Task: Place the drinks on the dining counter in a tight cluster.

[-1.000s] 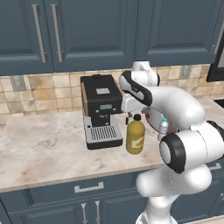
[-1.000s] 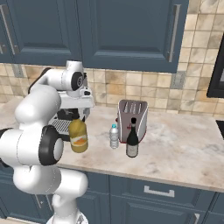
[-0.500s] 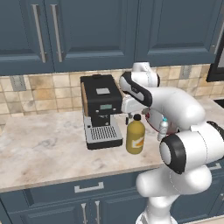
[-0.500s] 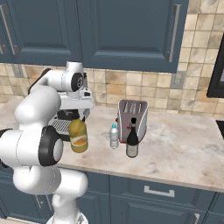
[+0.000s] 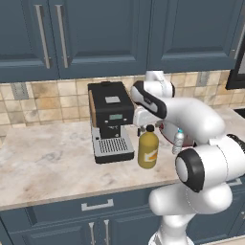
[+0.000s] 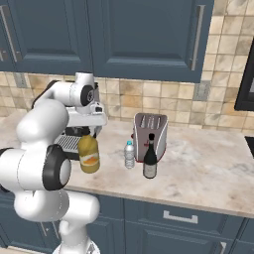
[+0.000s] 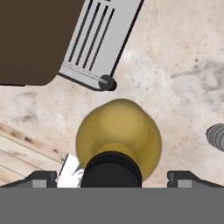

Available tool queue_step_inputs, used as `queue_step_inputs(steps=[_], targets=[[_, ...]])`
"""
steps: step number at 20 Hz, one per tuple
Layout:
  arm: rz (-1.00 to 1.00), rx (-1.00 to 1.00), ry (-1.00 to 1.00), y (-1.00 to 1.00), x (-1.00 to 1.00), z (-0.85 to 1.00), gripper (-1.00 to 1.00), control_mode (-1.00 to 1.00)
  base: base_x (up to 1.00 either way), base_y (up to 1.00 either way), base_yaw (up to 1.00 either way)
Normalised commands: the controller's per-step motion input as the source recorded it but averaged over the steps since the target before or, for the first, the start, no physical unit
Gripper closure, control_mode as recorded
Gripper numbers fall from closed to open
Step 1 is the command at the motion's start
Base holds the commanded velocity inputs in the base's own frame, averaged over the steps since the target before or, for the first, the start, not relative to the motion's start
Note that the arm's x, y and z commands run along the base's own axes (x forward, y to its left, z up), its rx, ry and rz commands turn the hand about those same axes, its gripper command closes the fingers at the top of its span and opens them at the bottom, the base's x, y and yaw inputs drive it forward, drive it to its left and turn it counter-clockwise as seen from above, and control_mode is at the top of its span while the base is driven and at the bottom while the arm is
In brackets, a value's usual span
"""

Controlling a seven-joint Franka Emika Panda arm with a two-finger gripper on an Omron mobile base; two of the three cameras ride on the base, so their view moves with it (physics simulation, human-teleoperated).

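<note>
The squat amber bottle (image 5: pixel 148 151) (image 6: pixel 89 155) with a black cap stands on the wall counter in front of the coffee machine. My gripper (image 5: pixel 146 127) (image 6: pixel 90 133) (image 7: pixel 112 178) hangs straight above it, open. In the hand view the two fingertips (image 7: pixel 42 179) flank the black cap (image 7: pixel 111 169) with clear gaps on both sides. To the right of the amber bottle stand the small clear bottle (image 6: pixel 129 155) (image 5: pixel 178 142) and the dark wine bottle (image 6: pixel 150 160), both upright. The dining counter is out of view.
A black coffee machine (image 5: pixel 111 119) with a silver drip tray (image 7: pixel 98 41) stands just left of the amber bottle. A silver toaster (image 6: pixel 150 134) is behind the wine bottle. Dark blue wall cabinets (image 6: pixel 144 34) hang over the beige counter (image 5: pixel 48 165).
</note>
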Motion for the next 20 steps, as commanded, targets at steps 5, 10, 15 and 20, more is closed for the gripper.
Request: queue_step_inputs(steps=[5,10,15,20], targets=[[0.0,0.0,0.0,0.0,-0.09,-0.03,-1.0,-1.0,0.0,0.0,0.0],[0.0,0.0,0.0,0.0,-0.01,-0.11,-1.0,-1.0,0.0,0.0,0.0],[0.0,0.0,0.0,0.0,0.01,-0.11,-1.0,-1.0,0.0,0.0,0.0],[0.0,0.0,0.0,0.0,0.0,-0.11,-1.0,-1.0,0.0,0.0,0.0]])
